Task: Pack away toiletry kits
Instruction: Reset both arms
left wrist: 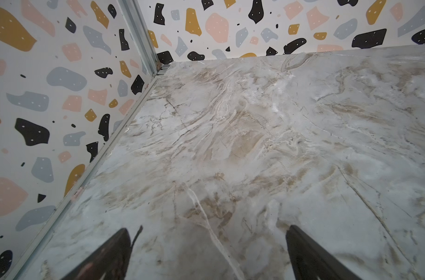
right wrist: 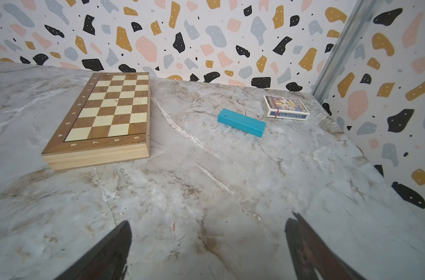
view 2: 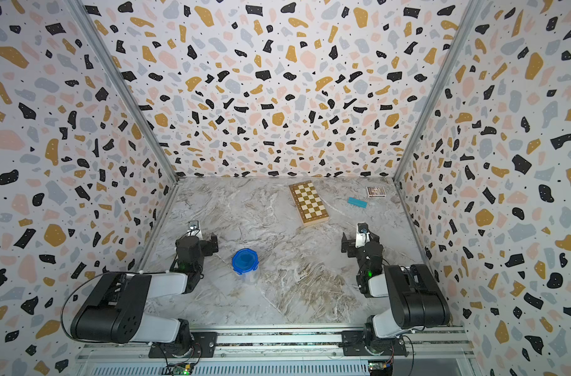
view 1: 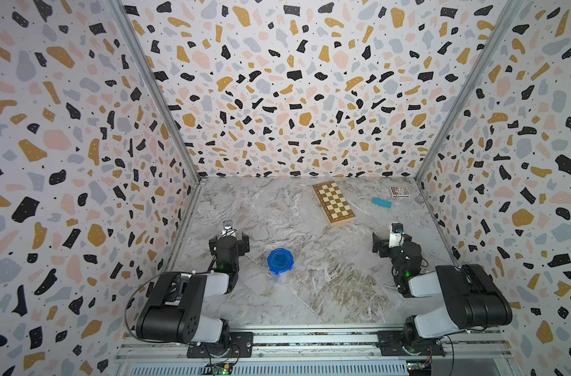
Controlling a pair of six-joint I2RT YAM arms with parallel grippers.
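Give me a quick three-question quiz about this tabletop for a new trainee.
1. Fill in: the clear container has a ___ lid.
2. Yes or no: are the right gripper's jaws open?
3. Which lies nearest the folded chessboard? A playing-card box, B teal block, C clear container.
Key: 1 blue; 2 yes; 3 B.

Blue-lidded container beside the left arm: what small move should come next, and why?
Probably bring the left gripper over to the blue-lidded container to steady it. Its lid is on, it stands nearest that arm, and this gripper and the right gripper are open and empty. No toiletry items show in any view, so what to pack first cannot be told.
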